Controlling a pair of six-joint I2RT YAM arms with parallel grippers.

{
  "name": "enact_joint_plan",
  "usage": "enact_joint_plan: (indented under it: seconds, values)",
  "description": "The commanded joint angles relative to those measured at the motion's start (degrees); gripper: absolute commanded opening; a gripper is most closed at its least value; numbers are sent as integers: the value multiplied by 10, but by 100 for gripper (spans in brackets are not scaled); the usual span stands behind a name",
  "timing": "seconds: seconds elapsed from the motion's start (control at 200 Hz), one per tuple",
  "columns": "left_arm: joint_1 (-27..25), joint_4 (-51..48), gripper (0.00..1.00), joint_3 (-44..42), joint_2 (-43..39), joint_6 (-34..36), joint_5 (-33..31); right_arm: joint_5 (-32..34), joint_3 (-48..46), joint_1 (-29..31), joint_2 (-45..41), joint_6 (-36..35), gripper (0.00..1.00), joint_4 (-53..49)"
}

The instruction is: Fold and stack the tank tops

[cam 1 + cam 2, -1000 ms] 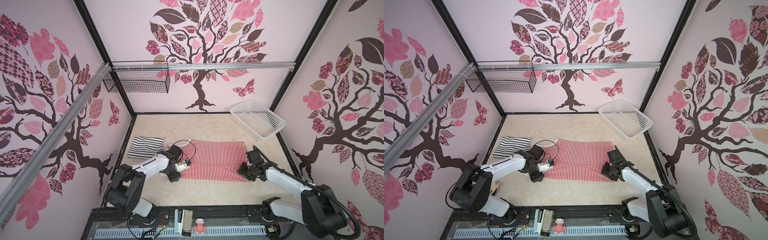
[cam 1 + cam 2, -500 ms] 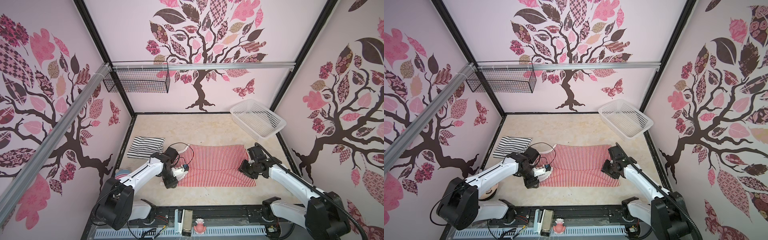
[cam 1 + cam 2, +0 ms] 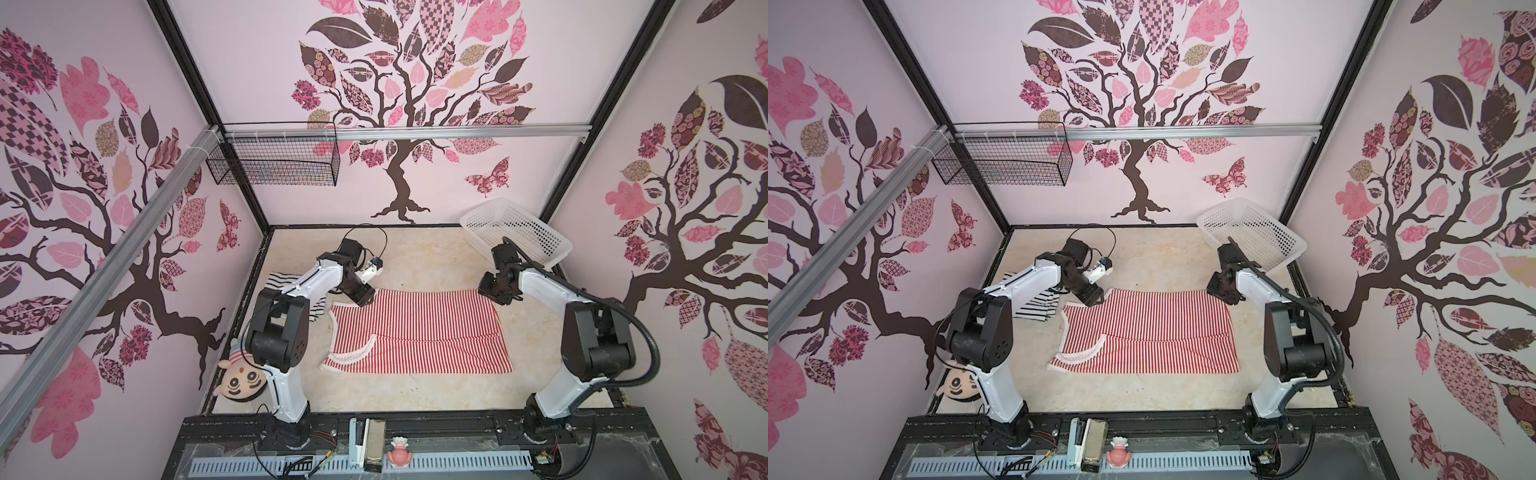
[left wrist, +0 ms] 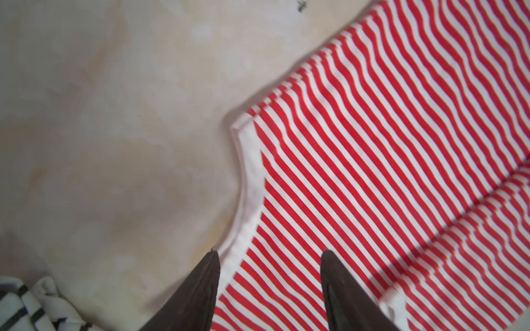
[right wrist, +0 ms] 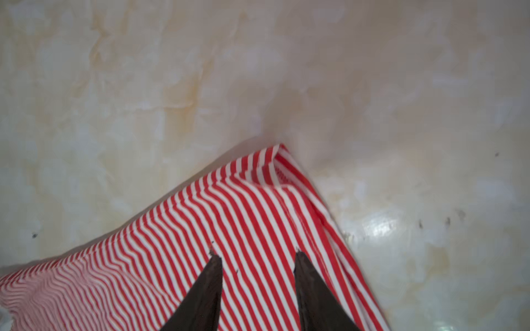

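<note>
The red-and-white tank top (image 3: 419, 332) (image 3: 1150, 332) lies flat mid-table, white-trimmed neck end to the left, with a lengthwise fold edge across it. My left gripper (image 3: 362, 297) (image 3: 1093, 299) is open over its far left corner. In the left wrist view its open gripper (image 4: 269, 255) straddles striped cloth (image 4: 372, 143) beside the white trim. My right gripper (image 3: 496, 293) (image 3: 1223, 293) is open over the far right corner, and in the right wrist view the gripper (image 5: 258, 256) has cloth (image 5: 229, 215) beneath it. The folded black-and-white tank top (image 3: 286, 279) (image 3: 1034, 305) (image 4: 17, 303) lies left, partly hidden by the left arm.
A white perforated basket (image 3: 515, 232) (image 3: 1252, 232) leans in the back right corner, close behind the right arm. A black wire basket (image 3: 272, 162) hangs on the back wall. A plush toy (image 3: 241, 380) lies at the front left corner. Bare marbled table (image 3: 415, 257) stretches behind the red top.
Both grippers have moved from the red top's near edge to its far corners. The left arm now stands much higher. A lengthwise fold edge still shows on the top.
</note>
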Motion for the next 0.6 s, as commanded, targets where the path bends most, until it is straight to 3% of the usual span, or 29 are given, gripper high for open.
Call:
enact_joint_plan:
  seconds: [0.0, 0.355, 0.595]
  values:
    - [7, -3, 60, 60, 35, -30, 46, 38, 52, -11, 55, -27, 40, -6]
    - [8, -17, 60, 127, 117, -41, 79, 50, 94, -23, 107, -29, 39, -5]
    - [8, -31, 60, 150, 145, -43, 89, 19, 97, -22, 125, -30, 35, -4]
